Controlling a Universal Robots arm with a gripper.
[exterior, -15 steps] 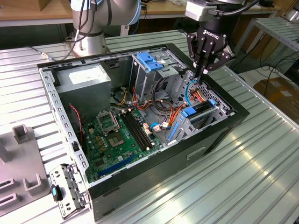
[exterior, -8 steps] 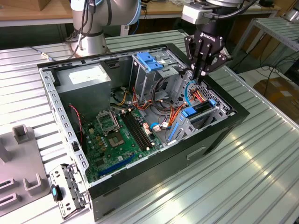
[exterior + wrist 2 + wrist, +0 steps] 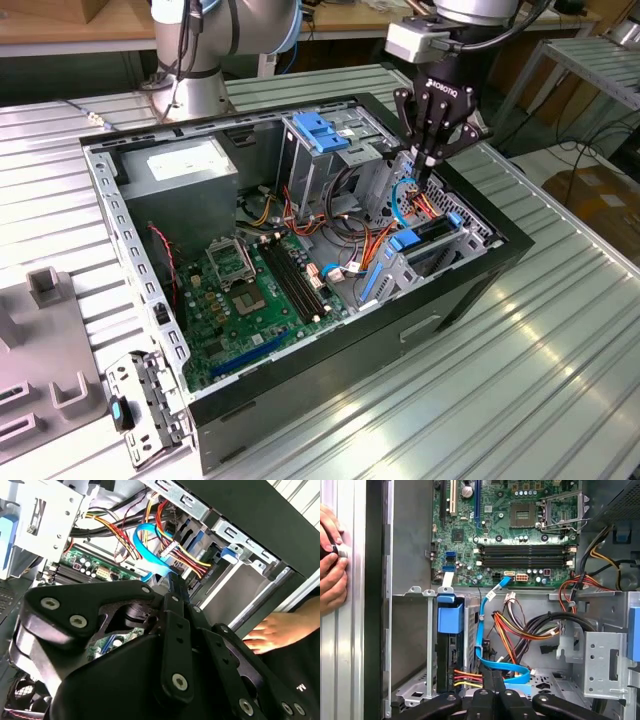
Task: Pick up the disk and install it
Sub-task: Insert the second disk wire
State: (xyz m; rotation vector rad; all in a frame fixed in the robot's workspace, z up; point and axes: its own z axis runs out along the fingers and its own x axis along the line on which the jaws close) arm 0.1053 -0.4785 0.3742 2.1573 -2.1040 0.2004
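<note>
The disk (image 3: 432, 236) sits on edge in the drive bay at the exterior view's right side of the open computer case (image 3: 480, 290), with blue rails along its sides. In the first wrist view the disk (image 3: 449, 655) shows as a dark edge under a blue rail tab (image 3: 450, 619), and red and yellow wires run to its end. My gripper (image 3: 426, 178) hangs just above the bay, fingers shut on a blue data cable. In both wrist views the gripper (image 3: 492, 680) (image 3: 175, 582) holds the looped blue data cable (image 3: 490, 655) beside the disk.
A grey power-supply box (image 3: 190, 165) and the green motherboard (image 3: 250, 290) fill the case. A blue latch plate (image 3: 320, 130) tops the upper cage. Cable bundles (image 3: 530, 630) crowd the bay. A person's hand (image 3: 330, 560) rests outside the case wall. A loose metal bracket (image 3: 145, 405) lies on the table.
</note>
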